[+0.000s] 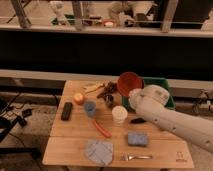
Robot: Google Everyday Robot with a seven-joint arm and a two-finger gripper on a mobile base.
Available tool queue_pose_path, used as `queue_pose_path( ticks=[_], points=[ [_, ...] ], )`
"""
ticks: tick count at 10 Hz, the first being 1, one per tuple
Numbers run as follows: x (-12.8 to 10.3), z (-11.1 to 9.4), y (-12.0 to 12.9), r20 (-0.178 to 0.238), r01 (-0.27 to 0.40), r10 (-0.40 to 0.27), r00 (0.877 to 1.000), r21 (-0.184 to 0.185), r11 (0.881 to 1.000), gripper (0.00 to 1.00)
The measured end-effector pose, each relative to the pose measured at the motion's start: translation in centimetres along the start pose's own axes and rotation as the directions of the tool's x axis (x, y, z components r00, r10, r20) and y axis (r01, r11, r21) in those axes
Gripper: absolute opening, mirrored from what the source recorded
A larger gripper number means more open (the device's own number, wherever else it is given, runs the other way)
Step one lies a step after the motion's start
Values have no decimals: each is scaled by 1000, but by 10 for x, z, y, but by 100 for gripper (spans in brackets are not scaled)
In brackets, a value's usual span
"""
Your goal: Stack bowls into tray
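An orange-red bowl (129, 82) is tilted with its opening toward the camera, at the left end of the dark green tray (166, 86) at the table's back right. My white arm (165, 117) reaches in from the lower right. Its gripper (133, 95) sits at the bowl's lower edge, mostly hidden behind the wrist. Whether it holds the bowl does not show. The arm hides much of the tray's inside. No other bowl shows.
On the wooden table (75, 145): a cream cup (119, 114), a small blue-grey cup (90, 107), a blue-grey sponge (137, 139), an orange stick-like item (102, 129), a round fruit (79, 98), a black block (66, 110), a grey cloth (99, 151), a fork (136, 157), dark clutter (107, 92).
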Motion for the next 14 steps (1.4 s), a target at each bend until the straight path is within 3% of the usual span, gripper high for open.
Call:
queue_pose_path(
  ticks=[5, 8, 11, 14],
  points=[
    [38, 15, -19, -55, -53, 56, 997, 56, 997, 0],
    [83, 16, -23, -124, -87, 96, 988, 75, 993, 0],
    [124, 31, -9, -187, -120, 130, 974, 67, 991, 0],
    [127, 66, 10, -196, -133, 138, 971, 37, 990, 0]
  ],
)
